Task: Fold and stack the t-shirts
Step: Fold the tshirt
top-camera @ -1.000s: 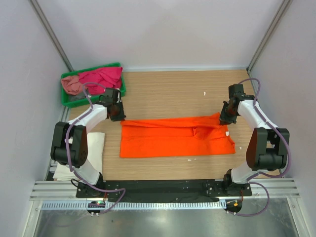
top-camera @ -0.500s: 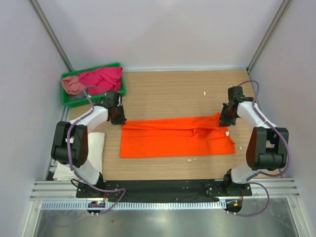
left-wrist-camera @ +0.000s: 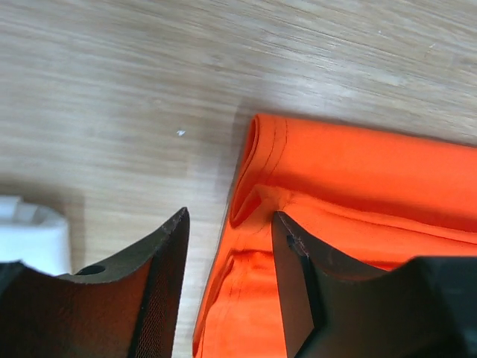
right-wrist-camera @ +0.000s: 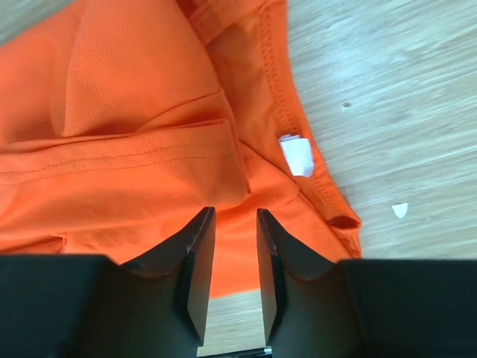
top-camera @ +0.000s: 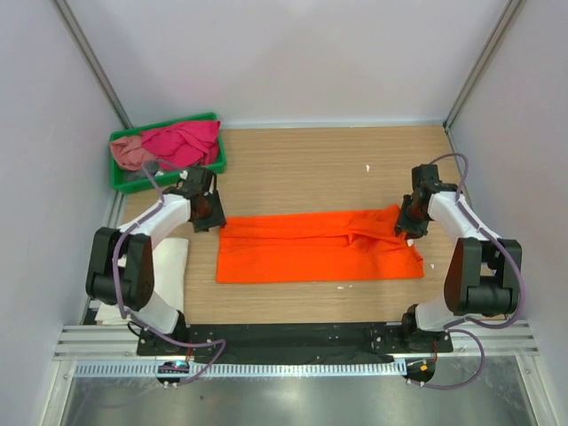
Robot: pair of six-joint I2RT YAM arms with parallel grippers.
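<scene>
The bright orange t-shirt [top-camera: 315, 247] lies folded into a long band across the middle of the table. My left gripper [top-camera: 210, 213] is open at the shirt's far left corner. In the left wrist view [left-wrist-camera: 229, 224] its fingers straddle the orange hem [left-wrist-camera: 358, 171] without pinching it. My right gripper [top-camera: 410, 222] hovers over the shirt's right end. In the right wrist view [right-wrist-camera: 235, 224] its jaws stand narrowly apart above the orange cloth [right-wrist-camera: 127, 112], with nothing between them. A folded white t-shirt [top-camera: 169, 262] lies at the left. Magenta [top-camera: 182, 140] and dusty pink [top-camera: 129, 153] shirts lie in the tray.
The green plastic tray [top-camera: 124, 180] stands at the back left, just behind my left arm. A white label [right-wrist-camera: 297, 155] shows at the orange shirt's neckline. Small white scraps lie on the wood [top-camera: 367, 168] [right-wrist-camera: 400, 210]. Enclosure walls stand on both sides.
My right gripper has moved toward the front, over the shirt's right end, and the raised far-right corner now lies flatter. My left gripper shifted slightly at the left corner.
</scene>
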